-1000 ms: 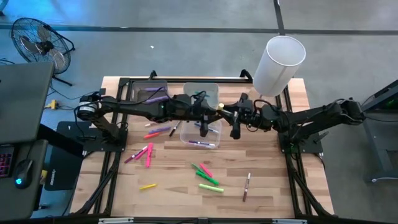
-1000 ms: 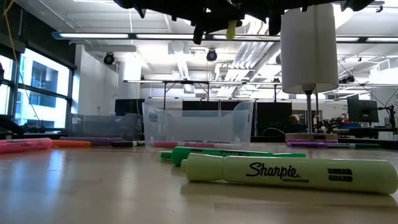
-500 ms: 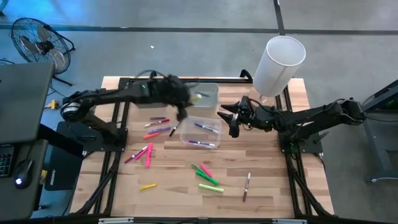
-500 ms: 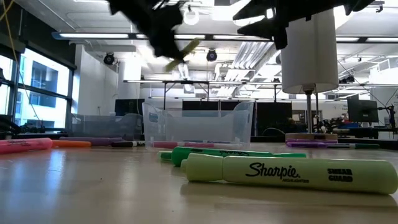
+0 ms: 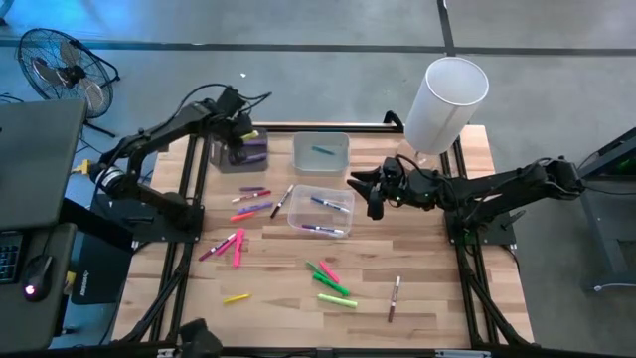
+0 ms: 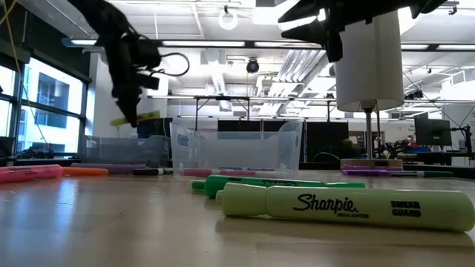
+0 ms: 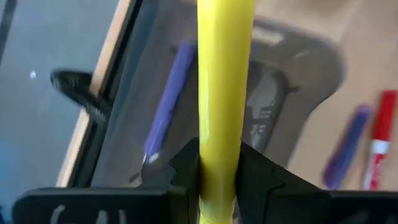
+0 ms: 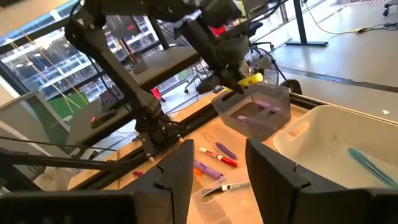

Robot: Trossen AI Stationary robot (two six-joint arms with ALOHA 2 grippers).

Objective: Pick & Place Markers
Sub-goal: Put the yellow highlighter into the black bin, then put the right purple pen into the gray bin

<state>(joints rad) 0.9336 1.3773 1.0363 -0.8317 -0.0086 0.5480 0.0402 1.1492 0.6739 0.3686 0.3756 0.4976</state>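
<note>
My left gripper (image 5: 241, 139) hangs above the grey bin (image 5: 260, 161) at the table's far left, shut on a yellow marker (image 6: 137, 117). Purple markers (image 7: 168, 106) lie in that bin. My right gripper (image 5: 370, 194) stands open and level in the air just right of a clear bin (image 5: 345, 202) that holds a few markers. A second clear bin (image 5: 338, 142) behind it holds a teal marker. Loose markers lie on the wood: purple and red (image 5: 253, 204), pink (image 5: 231, 246), green (image 5: 333, 283), yellow (image 5: 236, 297), white-barrelled (image 5: 395, 296). My left gripper pinches the yellow marker's barrel (image 7: 217, 165) between its two fingers. The fingers come from above, slanting down, and lie across the marker. The marker hangs nearly level, clear of the grey bin under it.
A tall white cylinder (image 5: 445, 104) stands on a post at the far right corner. The black frame rails (image 5: 189, 199) run along both table sides. A big yellow-green highlighter (image 6: 349, 208) lies near the front edge.
My left gripper has swung from the table's middle, where it met my right gripper, to the far left over the grey bin. It has tipped from level to pointing down and carried the yellow marker along. My right gripper has stayed in place.
</note>
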